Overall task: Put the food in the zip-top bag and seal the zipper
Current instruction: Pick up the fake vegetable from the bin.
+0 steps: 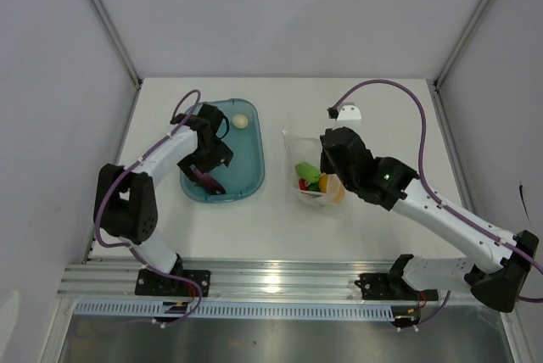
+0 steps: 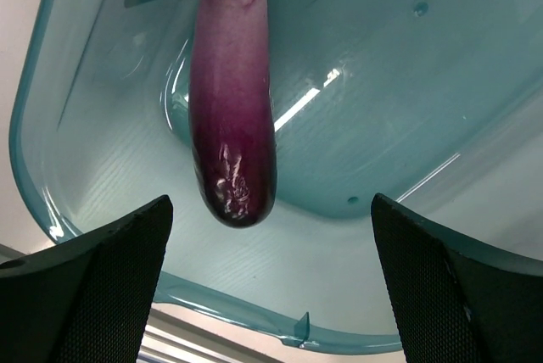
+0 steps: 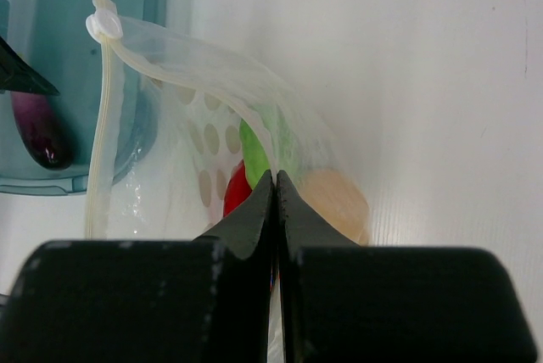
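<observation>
The purple piece (image 2: 231, 125) lies in the teal tub (image 2: 382, 83), and my left gripper (image 2: 270, 226) hangs open just over its dark end, a finger on either side and neither touching it. A white ball (image 1: 241, 120) rests at the tub's far end. My right gripper (image 3: 276, 178) is shut on the rim of the zip-top bag (image 3: 212, 66), which holds its mouth open toward the tub. Inside the bag are a light green pod (image 3: 259, 147), a red chili (image 3: 236, 195) and a yellow-orange piece (image 3: 335, 198). The zipper (image 3: 102, 159) is unsealed.
The tub (image 1: 246, 164) sits left of the bag (image 1: 310, 168), with a narrow strip of table between them. A small white fitting (image 1: 346, 112) is part of my right arm. White walls close in the table on the left, back and right.
</observation>
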Motion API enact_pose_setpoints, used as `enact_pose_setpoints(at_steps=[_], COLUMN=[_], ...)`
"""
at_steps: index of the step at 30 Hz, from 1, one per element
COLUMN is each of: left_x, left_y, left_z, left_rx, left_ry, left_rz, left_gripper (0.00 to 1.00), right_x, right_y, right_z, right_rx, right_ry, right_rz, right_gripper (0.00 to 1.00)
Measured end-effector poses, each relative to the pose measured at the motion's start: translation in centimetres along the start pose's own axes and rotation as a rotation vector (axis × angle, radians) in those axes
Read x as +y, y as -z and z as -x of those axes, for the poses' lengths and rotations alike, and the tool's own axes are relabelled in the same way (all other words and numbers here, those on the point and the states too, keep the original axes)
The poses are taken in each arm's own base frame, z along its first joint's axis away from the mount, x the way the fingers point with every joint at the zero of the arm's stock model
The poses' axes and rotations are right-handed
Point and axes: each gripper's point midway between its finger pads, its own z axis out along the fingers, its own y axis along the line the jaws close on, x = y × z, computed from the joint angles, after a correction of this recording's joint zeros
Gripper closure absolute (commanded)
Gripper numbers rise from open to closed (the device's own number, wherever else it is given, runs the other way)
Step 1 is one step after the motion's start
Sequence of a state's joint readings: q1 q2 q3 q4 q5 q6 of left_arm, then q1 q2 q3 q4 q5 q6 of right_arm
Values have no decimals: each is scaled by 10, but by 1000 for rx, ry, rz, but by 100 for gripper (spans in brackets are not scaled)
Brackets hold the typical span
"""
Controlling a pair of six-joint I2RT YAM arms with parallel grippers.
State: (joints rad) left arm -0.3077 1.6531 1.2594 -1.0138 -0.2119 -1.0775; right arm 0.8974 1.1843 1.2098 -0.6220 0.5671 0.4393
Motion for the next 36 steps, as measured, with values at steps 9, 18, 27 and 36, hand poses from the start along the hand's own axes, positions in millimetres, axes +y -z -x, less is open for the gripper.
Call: enact_pose_setpoints(at_steps=[9, 18, 27, 36], left_x=[5, 18, 18, 12], left_y=[-16, -23, -36, -48], left_z=[-2, -6, -11, -15], left_rx=[5, 8, 38, 59], left_ry=[21, 49, 44, 41], left_rz=[39, 86, 120, 105], left_gripper=[1, 1, 6, 21], right_x=[0, 1, 0, 0], right_y=[0, 0, 0, 2], right_z=[-1, -1, -1, 0], right_rx=[1, 4, 4, 1], right_ry=[1, 1, 5, 4], right_rz=[-1, 4, 5, 6], right_gripper=[100, 100, 100, 100])
